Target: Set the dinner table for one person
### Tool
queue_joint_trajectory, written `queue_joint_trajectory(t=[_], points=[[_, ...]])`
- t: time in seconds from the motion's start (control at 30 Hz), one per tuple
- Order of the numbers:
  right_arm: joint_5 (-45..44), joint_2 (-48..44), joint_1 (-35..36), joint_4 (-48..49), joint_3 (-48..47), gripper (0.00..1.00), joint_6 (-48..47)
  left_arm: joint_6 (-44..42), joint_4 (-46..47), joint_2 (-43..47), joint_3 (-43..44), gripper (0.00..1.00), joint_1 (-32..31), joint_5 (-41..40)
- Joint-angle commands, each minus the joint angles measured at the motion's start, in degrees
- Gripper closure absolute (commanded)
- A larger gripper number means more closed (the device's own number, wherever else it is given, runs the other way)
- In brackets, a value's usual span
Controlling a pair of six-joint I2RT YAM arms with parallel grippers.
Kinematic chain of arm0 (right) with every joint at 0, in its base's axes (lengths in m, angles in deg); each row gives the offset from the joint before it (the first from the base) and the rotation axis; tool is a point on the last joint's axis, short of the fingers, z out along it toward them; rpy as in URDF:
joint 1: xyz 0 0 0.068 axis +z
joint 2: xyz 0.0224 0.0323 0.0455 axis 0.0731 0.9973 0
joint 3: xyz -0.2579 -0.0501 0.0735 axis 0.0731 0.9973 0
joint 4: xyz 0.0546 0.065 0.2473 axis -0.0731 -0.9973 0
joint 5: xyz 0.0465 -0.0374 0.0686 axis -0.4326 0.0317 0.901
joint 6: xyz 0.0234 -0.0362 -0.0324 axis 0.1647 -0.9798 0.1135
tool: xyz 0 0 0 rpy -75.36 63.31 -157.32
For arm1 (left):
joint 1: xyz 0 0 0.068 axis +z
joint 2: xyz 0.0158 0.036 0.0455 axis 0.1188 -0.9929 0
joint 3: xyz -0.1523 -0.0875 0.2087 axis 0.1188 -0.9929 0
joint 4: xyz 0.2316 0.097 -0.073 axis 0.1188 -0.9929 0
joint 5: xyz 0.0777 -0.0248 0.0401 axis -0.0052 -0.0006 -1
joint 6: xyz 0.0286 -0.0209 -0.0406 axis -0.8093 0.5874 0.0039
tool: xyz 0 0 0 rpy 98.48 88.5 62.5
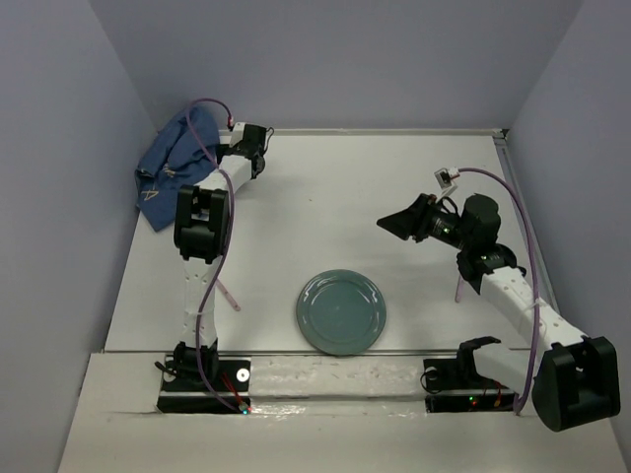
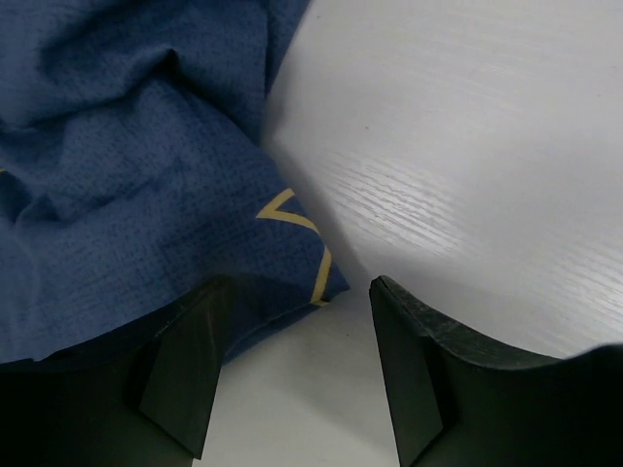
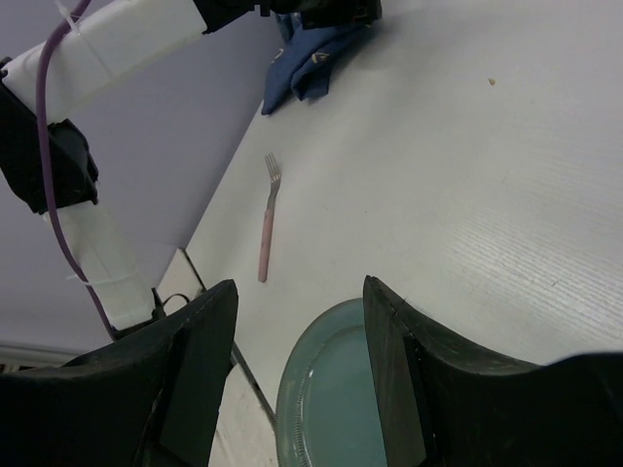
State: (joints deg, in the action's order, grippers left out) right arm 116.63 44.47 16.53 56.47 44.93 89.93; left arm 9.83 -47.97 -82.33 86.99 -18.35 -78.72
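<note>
The white dinner table holds a teal plate near its front edge. A pink-handled fork lies left of the plate, partly behind my left arm. A crumpled dark blue cloth sits in the far left corner. My left gripper is low at the cloth's right edge. In the left wrist view it is open, and a corner of the cloth reaches past the left finger into the gap. My right gripper hovers open and empty right of centre, beyond the plate.
A second pink-handled piece of cutlery lies beside my right arm, mostly hidden by it. Lavender walls close the table on the left, far and right sides. The arm bases stand on a strip along the near edge.
</note>
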Motion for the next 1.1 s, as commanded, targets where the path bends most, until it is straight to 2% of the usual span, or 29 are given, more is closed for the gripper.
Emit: queue_joint_trajectory(t=[0.0, 0.13, 0.23, 0.3, 0.33, 0.43, 0.5, 0.53, 0.57, 0.7, 0.83, 0.87, 0.93, 1.03, 1.07], points=[[-0.1, 0.0, 0.8, 3.8, 0.5, 0.40, -0.4, -5.4, -0.2, 2.0, 1.0, 0.28, 0.2, -8.9], [-0.4, 0.3, 0.8, 3.8, 1.0, 0.39, -0.5, -7.4, 3.5, 3.9, -2.9, 0.28, 0.5, -9.3], [-0.8, 0.6, 0.8, 3.9, 0.9, 0.40, -0.3, -7.6, 2.9, 3.2, -3.3, 0.35, 1.3, -7.3], [-0.7, 0.6, 0.8, 4.0, 0.9, 0.40, -0.1, -7.9, 2.3, 2.5, -3.2, 0.34, 1.3, -6.2], [-0.4, 0.5, 0.8, 4.1, 0.8, 0.40, -0.2, -7.9, 2.1, 2.0, -3.1, 0.28, 1.3, -4.7], [-0.6, 0.3, 0.8, 4.1, 0.9, 0.40, -0.2, -7.8, 2.7, 2.0, -3.5, 0.29, 1.3, -1.2], [-0.6, 0.5, 1.3, 4.3, 1.0, 0.40, -0.2, -7.3, 3.0, 1.9, -3.4, 0.58, 1.4, -0.2], [-0.6, 0.7, 1.3, 4.3, 1.0, 0.40, -0.1, -7.3, 3.4, 2.2, -3.4, 0.87, 1.3, -0.3], [-0.6, 0.9, 1.3, 4.4, 1.1, 0.40, -0.2, -7.3, 3.5, 2.4, -3.4, 0.98, 1.3, -0.2], [-1.0, 1.2, 1.8, 4.9, 1.2, 0.40, -0.1, -5.2, 4.2, 5.9, -3.3, 1.00, 1.3, 1.6], [-5.0, 3.0, 4.9, 6.9, 0.5, 0.40, -0.8, -0.7, 11.5, 21.8, -9.1, 1.00, 0.8, 12.4], [-6.4, 3.9, 8.3, 7.2, -0.8, 0.39, -2.1, 1.6, 13.2, 24.6, -9.9, 1.00, 0.7, 17.7], [-8.9, 5.9, 11.7, 6.0, -3.1, 0.36, -3.6, 3.9, 16.4, 32.7, -11.3, 1.00, 0.8, 22.5], [-10.2, 10.3, 15.4, 6.4, -6.5, 0.29, -4.0, 6.4, 17.7, 39.7, -14.2, 1.00, 1.1, 25.2], [-10.4, 12.4, 16.1, 7.0, -7.0, 0.27, -3.7, 6.7, 19.3, 44.8, -16.0, 1.00, 1.5, 25.7]])
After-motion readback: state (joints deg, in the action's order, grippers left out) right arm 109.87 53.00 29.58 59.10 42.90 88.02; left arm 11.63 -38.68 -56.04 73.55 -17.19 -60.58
